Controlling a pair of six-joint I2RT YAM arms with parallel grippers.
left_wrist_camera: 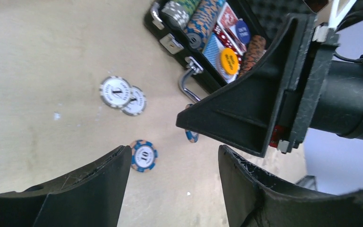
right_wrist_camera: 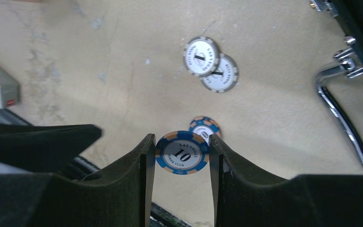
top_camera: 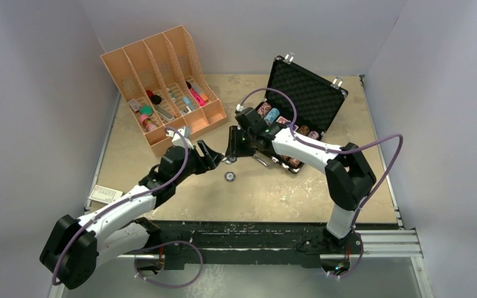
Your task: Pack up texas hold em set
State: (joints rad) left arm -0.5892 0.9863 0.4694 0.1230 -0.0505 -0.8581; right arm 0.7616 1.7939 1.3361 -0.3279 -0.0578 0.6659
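Pinching a blue ten chip (right_wrist_camera: 183, 152) edge-on near the open case (top_camera: 307, 93), already largely filled, the right gripper (right_wrist_camera: 180, 144) is mid-job, the left gripper (left_wrist_camera: 174, 151) gapes empty, and two white chips (right_wrist_camera: 202, 56) plus another blue chip (right_wrist_camera: 204, 126) lie loose on the table (right_wrist_camera: 99, 56).

We find near worktop (top_camera: 267, 198) open, free passage. Left gripper (left_wrist_camera: 173, 150) and right gripper (right_wrist_camera: 180, 138), chip (right_wrist_camera: 182, 153) clamped, crowd each other beside briefcase (top_camera: 313, 93) handle (left_wrist_camera: 185, 85). Loose chips (left_wrist_camera: 116, 91) underneath. Orange organiser (top_camera: 161, 68) walls far left; raised briefcase lid bars far right.
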